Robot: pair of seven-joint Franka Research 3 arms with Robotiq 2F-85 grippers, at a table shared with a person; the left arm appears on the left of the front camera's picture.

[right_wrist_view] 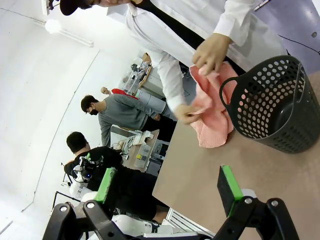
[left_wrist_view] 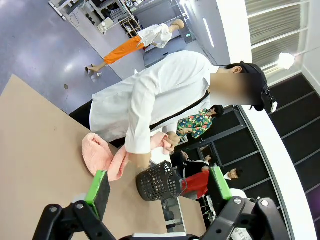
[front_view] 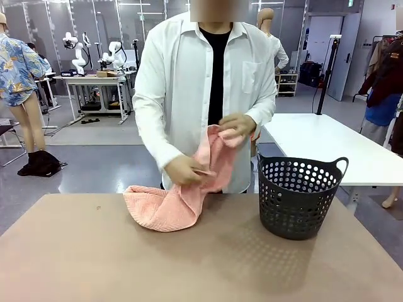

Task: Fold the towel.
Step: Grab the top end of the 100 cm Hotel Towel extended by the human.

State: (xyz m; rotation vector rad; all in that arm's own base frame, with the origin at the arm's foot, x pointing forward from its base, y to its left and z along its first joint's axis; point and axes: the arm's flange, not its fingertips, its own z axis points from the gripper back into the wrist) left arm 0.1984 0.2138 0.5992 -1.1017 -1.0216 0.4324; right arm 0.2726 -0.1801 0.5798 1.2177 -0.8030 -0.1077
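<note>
- A pale salmon-pink terry cloth towel [front_view: 169,202] is at the far edge of the flat brown table [front_view: 94,258], a little left of the middle.
- Its lower part lies bunched in a rounded heap on the tabletop. Its upper part rises in a crumpled strip towards the person in a white open shirt [front_view: 182,82] standing at the far side.
- The person's lower hand [front_view: 181,170] grips the strip about halfway up, and the upper hand [front_view: 238,124] pinches the top end at waist height.
- In the left wrist view the towel [left_wrist_view: 102,157] shows as a heap on the table with the strip running up to the person's hands.
- In the right wrist view the towel [right_wrist_view: 212,117] hangs from both hands, its low end on the table just beside the basket.
- A dark grey round plastic basket [front_view: 299,195], with rows of holes and two loop handles, stands upright on the far right part of the table. It is to the right of the towel, and the front view shows a gap between them.
- The left gripper [left_wrist_view: 158,174] hangs over the near part of the table. Its green-padded fingers [left_wrist_view: 98,186] are spread wide with nothing between them, well apart from the towel.
- The right gripper [right_wrist_view: 168,171] is likewise spread wide and grips nothing. Its green pads [right_wrist_view: 227,184] are over the near side of the table, well short of the basket and towel.
</note>
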